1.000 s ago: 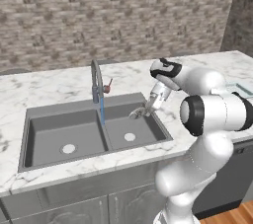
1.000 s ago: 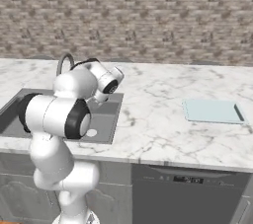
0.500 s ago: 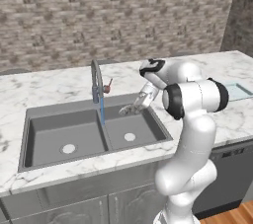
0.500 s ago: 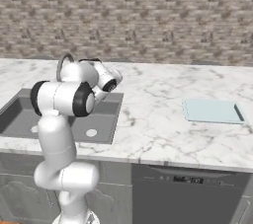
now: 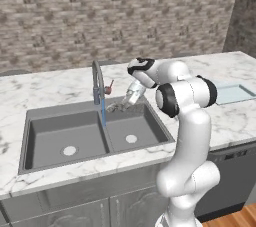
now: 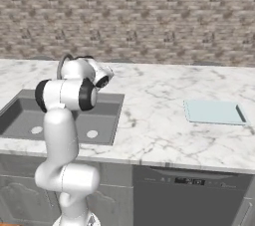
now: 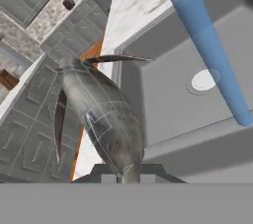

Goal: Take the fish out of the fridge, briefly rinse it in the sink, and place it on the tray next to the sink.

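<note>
tool (image 7: 122,174) | clamped on fish (image 7: 101,114) (beside water stream (image 7: 207,45))

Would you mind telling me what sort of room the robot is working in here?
A kitchen, rendered: a double-basin sink with a running faucet set in a marble counter, cabinets below, stone wall behind.

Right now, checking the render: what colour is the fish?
Dark grey fish, clearest in the hand view.
</note>
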Controlling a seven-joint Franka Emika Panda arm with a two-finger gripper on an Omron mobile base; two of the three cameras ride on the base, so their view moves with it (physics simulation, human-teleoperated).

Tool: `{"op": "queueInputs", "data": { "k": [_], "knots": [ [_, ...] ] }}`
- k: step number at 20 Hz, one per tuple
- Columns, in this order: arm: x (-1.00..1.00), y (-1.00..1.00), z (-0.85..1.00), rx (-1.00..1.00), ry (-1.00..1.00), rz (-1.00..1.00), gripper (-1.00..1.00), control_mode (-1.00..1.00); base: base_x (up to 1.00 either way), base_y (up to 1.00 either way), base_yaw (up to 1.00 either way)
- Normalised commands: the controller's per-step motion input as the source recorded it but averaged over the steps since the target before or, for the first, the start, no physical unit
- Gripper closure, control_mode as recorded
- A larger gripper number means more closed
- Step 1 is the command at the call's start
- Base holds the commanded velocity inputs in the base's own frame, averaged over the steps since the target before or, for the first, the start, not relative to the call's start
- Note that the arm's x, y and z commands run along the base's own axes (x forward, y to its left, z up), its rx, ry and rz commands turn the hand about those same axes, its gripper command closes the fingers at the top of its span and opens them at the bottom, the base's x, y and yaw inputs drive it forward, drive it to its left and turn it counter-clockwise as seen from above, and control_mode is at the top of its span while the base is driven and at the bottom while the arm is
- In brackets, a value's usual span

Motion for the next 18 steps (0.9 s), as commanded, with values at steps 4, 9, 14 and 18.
{"op": "queueInputs", "data": {
  "k": [4, 9, 14, 18],
  "knots": [
    [0.01, 0.44, -0.02, 0.0, 0.08, 0.02, 1.0, -1.0, 0.0, 0.0, 0.0],
    [0.21, 0.33, -0.03, 0.0, 0.01, -0.02, 1.0, -1.0, 0.0, 0.0, 0.0],
    [0.12, 0.23, -0.27, -0.02, 0.09, -0.16, 1.0, -1.0, 0.0, 0.0, 0.0],
    [0.22, 0.11, -0.38, -0.04, 0.15, -0.25, 1.0, -1.0, 0.0, 0.0, 0.0]
  ]
}}
